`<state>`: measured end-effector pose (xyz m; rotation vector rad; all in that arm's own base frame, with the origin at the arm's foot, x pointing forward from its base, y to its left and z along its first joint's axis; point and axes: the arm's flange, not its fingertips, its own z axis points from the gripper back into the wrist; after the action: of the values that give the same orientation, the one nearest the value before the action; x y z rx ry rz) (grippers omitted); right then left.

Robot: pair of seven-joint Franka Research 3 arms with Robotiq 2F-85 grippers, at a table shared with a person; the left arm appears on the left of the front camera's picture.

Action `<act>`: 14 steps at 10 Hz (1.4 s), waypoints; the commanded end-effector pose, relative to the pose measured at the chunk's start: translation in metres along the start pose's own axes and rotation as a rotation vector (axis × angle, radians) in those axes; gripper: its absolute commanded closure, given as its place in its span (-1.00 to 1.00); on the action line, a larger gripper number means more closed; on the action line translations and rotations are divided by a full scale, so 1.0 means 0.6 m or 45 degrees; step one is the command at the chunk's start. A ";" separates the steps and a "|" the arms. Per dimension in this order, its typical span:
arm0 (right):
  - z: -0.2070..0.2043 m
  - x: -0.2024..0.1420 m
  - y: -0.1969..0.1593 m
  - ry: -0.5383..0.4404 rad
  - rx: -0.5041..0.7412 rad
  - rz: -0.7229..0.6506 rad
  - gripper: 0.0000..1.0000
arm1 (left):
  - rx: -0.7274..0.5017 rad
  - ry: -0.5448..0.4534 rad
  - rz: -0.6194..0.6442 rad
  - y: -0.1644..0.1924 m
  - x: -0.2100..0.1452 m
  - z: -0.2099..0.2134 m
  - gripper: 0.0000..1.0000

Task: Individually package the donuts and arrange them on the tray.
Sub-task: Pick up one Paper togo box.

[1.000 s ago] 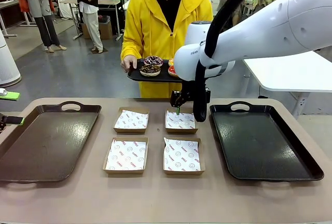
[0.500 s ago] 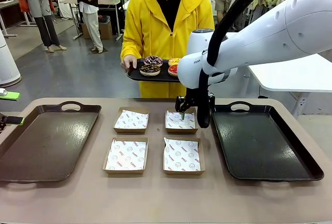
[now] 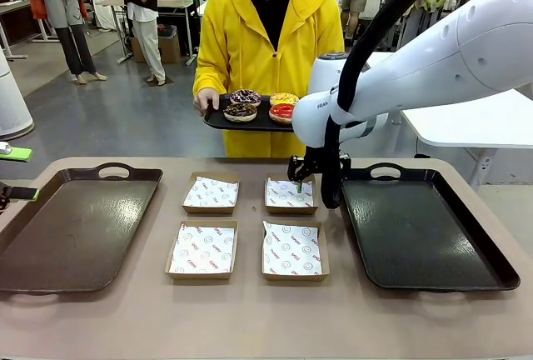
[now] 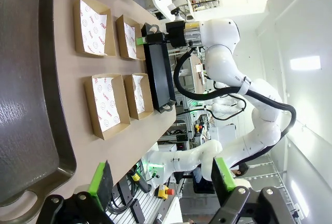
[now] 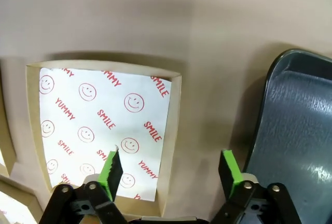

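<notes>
On the near part of the tan table [image 3: 250,318] two square brown cardboard boxes lined with white paper printed in red sit side by side: the near-left box [image 3: 202,249] and the near-right box [image 3: 291,250]. A large dark rectangular tray with handles lies on each side of them, the left tray [image 3: 50,243] and the right tray [image 3: 433,235].

The left gripper [image 4: 162,180] hovers at the table's left edge, beside the left tray. Its green-padded fingers are wide apart with nothing between them.

Farther across lie two more lined boxes of the same kind, the far-left box [image 3: 211,192] and the far-right box [image 3: 287,196]. The right gripper [image 3: 298,183] hangs pointing down over the right edge of the far-right box, at the end of the white right arm [image 3: 433,52]. The right wrist view shows its fingers spread and gripping nothing. One pad [image 5: 111,164] is above the printed paper, and the other is above the bare strip of table between that box and the rim of the right tray.

Beyond the far edge stands a person in a yellow hooded coat [image 3: 241,35], holding a small black serving tray [image 3: 218,122] at waist height. All four donuts rest on it, well apart from the boxes:
- The chocolate donut with tan crumbs [image 3: 241,112] is at front left.
- The chocolate donut with purple-white sprinkles [image 3: 246,96] is behind it.
- The glossy red-glazed donut [image 3: 282,112] is at front right, just beside the right arm's wrist in the front view.
- The yellow-glazed donut [image 3: 284,98] is behind the red one.
</notes>
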<state>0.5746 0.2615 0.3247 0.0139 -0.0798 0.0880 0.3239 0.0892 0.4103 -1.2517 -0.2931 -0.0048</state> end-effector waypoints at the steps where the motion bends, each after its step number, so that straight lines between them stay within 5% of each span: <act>1: -0.010 0.001 -0.007 -0.016 0.044 -0.039 0.17 | -0.019 -0.011 -0.008 -0.001 0.001 0.002 -1.00; 2: -0.012 0.003 -0.009 -0.005 0.056 -0.055 0.84 | -0.019 -0.011 -0.008 -0.001 0.001 0.002 -1.00; 3: -0.012 0.004 -0.009 -0.002 0.061 -0.061 1.00 | -0.019 -0.011 -0.008 -0.001 0.001 0.002 -1.00; 12: -0.006 0.006 -0.014 0.005 0.094 -0.264 1.00 | -0.019 -0.011 -0.008 -0.001 0.001 0.002 -1.00; 14: 0.050 0.002 -0.001 0.025 0.084 -0.209 1.00 | -0.019 -0.011 -0.008 -0.001 0.001 0.002 -1.00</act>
<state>0.5794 0.2569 0.3353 0.0899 -0.0723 -0.0771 0.3239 0.0892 0.4103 -1.2518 -0.2931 -0.0048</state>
